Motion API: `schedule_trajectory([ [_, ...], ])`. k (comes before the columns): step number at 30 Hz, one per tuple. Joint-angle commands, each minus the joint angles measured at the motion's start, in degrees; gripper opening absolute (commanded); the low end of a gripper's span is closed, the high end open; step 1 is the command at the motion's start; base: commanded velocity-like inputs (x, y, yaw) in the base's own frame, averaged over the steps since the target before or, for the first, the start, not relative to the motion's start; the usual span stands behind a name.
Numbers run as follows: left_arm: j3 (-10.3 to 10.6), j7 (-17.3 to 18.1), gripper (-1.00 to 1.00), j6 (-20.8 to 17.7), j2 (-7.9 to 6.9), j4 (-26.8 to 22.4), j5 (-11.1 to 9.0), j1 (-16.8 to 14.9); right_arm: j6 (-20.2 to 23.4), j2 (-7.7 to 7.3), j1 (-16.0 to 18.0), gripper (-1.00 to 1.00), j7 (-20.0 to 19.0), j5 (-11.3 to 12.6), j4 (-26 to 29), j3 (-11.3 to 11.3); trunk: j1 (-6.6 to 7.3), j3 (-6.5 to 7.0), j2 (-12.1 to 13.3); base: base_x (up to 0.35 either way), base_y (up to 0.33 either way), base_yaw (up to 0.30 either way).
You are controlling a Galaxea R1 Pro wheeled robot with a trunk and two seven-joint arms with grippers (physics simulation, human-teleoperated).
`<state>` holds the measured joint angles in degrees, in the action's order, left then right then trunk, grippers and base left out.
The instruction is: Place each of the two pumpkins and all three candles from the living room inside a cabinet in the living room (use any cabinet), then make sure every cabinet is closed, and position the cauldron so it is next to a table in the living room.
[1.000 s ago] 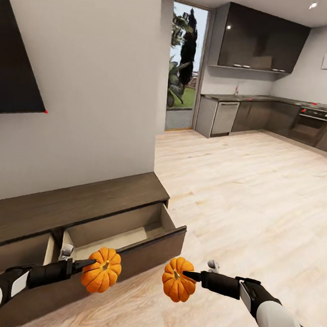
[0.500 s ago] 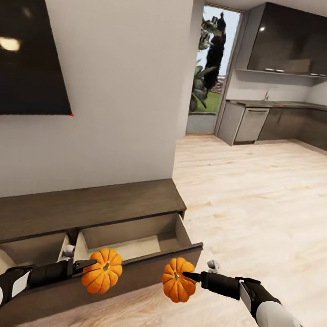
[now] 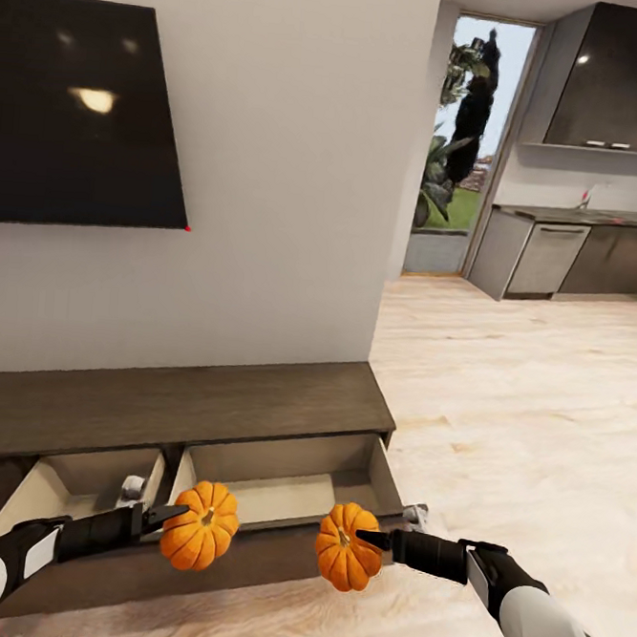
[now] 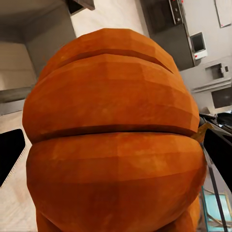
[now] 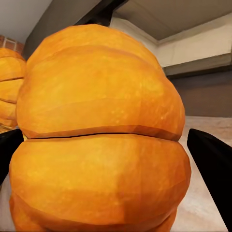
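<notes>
Shift since earlier: whole head view has swung, so the camera turned; the cabinet point(image 3: 177, 408) now sits squarer in front, more of the TV point(image 3: 86, 109) shows, and the kitchen has slid off to the side. Both arms and their loads keep the same place in the picture.
Meaning for task: judged from this, the robot is lining up on the open drawers; both pumpkins are not yet inside.
Left gripper point(image 3: 181, 513): clamped on the left pumpkin point(image 3: 200, 526), held in the air in front of the drawer front.
Right gripper point(image 3: 364, 535): clamped on the right pumpkin point(image 3: 347, 546), held in the air in front of the right drawer's point(image 3: 295, 489) near corner.
Drawers: two stand pulled out, side by side, pale insides showing; the left drawer point(image 3: 84, 492) shows bare inner walls.
Head view adds: where the pumpkins hang relative to the drawers.
Left wrist view adds: pumpkin ribs point(image 4: 113, 145) close up, dark fingers point(image 4: 9, 154) at either side, kitchen units behind.
Right wrist view adds: right pumpkin point(image 5: 101, 140) between dark fingers point(image 5: 212, 159), with the other pumpkin point(image 5: 9, 87) peeking beside it.
</notes>
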<state>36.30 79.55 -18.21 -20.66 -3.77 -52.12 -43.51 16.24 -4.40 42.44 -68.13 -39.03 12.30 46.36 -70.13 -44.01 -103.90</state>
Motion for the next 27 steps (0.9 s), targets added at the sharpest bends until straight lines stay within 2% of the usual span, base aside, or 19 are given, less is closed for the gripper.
schedule_trajectory([
  [1, -0.1, 0.0, -1.00, 0.0, 0.00, 0.0, 0.0, 0.0, 0.0, 0.00, 0.0, -1.00, 0.0, 0.1, 0.0, 0.2, 0.00, 0.05, 0.0, 0.118, -0.105, 0.281],
  [14, -0.1, 0.0, -1.00, 0.5, 0.02, 0.0, 0.0, 0.0, 0.0, 0.00, 0.0, -1.00, 0.1, 0.1, 0.0, 0.2, 0.00, 0.59, 0.0, 0.127, -0.105, 0.280],
  [22, -0.1, 0.0, -1.00, 0.5, 0.09, 0.0, 0.0, 0.0, 0.0, 0.00, 0.0, -1.00, 0.1, 0.1, 0.0, 0.2, 0.00, 0.91, 0.0, 0.290, -0.105, 0.274],
  [27, -0.1, 0.0, -1.00, 0.5, 0.09, 0.0, 0.0, 0.0, 0.0, 0.00, 0.0, -1.00, 0.0, 0.1, 0.0, 0.2, 0.00, 0.94, 0.0, 0.321, -0.096, 0.072],
])
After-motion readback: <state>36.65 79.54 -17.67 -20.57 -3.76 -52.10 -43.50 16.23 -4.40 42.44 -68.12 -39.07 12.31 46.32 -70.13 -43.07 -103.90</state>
